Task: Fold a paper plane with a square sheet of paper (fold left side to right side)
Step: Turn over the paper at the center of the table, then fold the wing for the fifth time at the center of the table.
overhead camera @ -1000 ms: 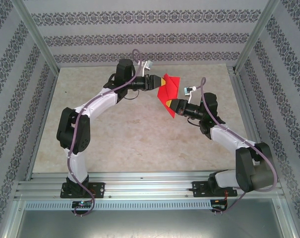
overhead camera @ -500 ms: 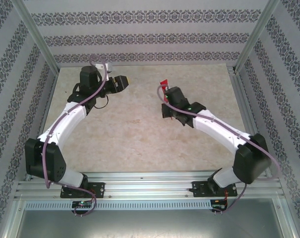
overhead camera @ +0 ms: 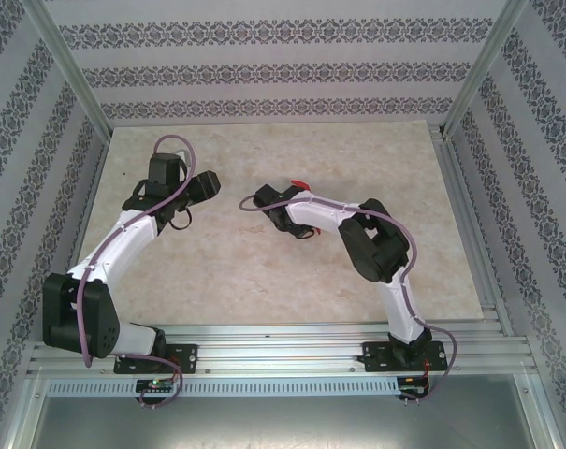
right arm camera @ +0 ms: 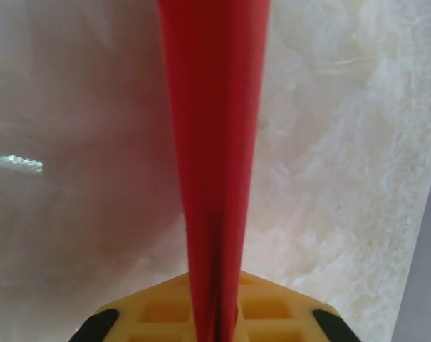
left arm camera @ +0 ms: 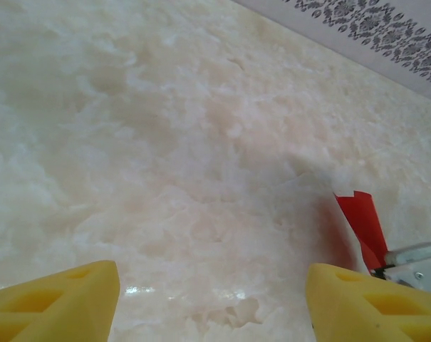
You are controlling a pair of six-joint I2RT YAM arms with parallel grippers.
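The paper plane (right arm camera: 214,142), a narrow red wedge, sat pinched edge-on in the right gripper (right arm camera: 215,317) near the middle of the table (overhead camera: 264,271), that arm doubled back at its elbow. We saw the left gripper (left arm camera: 214,292) agape and empty, seemingly hovering high, its arm arched forward.

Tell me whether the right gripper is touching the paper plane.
Touching: the right wrist view shows the right gripper pinching the paper plane, with no gap.

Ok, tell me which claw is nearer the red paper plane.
Right. The right claw grips the paper plane between its fingers; the left claw hangs open over the table, apart from the plane, which is off to its right.
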